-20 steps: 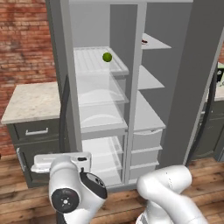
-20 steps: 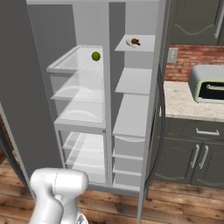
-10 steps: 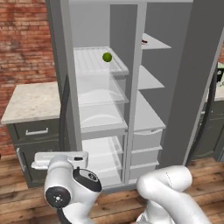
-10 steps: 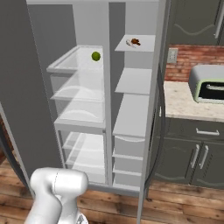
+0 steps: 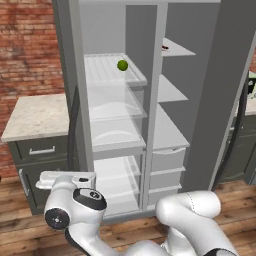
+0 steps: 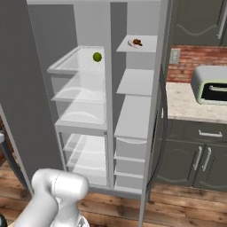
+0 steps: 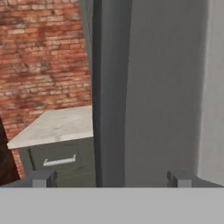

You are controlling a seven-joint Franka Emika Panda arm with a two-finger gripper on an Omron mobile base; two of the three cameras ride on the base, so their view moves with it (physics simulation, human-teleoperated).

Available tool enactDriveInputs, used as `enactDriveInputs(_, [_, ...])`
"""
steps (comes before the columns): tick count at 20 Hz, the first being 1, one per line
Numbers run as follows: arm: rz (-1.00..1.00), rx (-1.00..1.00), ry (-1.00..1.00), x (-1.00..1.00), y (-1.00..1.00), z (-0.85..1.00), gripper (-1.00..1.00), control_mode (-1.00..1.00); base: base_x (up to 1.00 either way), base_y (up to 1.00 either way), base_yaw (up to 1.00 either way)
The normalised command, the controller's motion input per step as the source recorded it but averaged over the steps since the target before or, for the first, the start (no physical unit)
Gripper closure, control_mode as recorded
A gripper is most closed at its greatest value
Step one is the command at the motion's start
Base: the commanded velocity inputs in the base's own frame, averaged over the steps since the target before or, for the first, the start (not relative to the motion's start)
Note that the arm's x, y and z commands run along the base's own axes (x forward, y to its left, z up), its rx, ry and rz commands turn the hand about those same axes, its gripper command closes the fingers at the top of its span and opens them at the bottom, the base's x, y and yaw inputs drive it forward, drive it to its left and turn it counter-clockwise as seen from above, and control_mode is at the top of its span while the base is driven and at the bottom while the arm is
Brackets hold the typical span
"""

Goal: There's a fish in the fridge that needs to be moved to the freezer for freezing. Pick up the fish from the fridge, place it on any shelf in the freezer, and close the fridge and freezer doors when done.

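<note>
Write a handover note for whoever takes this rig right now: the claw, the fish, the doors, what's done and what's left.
Claw: open and empty, low at the left, facing the fridge door at close range.
Fish: small and hard to make out, but it appears to lie on the top shelf of the freezer.
Fridge: a green ball sits on its top glass shelf.
Done: the fish looks moved to the freezer.
Left: both doors stand open. Swing the fridge door shut, probably first since the claw is beside it, then the freezer door.
</note>
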Motion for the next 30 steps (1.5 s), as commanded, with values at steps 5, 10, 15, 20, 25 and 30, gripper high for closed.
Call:
enactDriveInputs(5, [-0.09,-0.08,0.0,0.27,0.5,-0.45,-1.0,-1.0,0.0,0.0,0.0])
enactDriveInputs(10, [-0.08,-0.01,0.0,0.44,0.01,-0.15,-1.0,-1.0,0.0,0.0,0.0])
enactDriveInputs(15, [-0.18,0.0,0.0,0.54,-0.73,-0.07,-1.0,-1.0,0.0,0.0,0.0])
enactDriveInputs(20, [-0.19,0.02,0.0,0.47,-1.0,-0.07,-1.0,-1.0,0.0,0.0,0.0])
enactDriveInputs(25, [-0.18,0.05,0.0,0.55,-1.0,-0.04,-1.0,-1.0,0.0,0.0,0.0])
enactDriveInputs(30, [-0.05,0.11,0.0,0.56,-1.0,0.0,-1.0,-1.0,0.0,0.0,0.0])
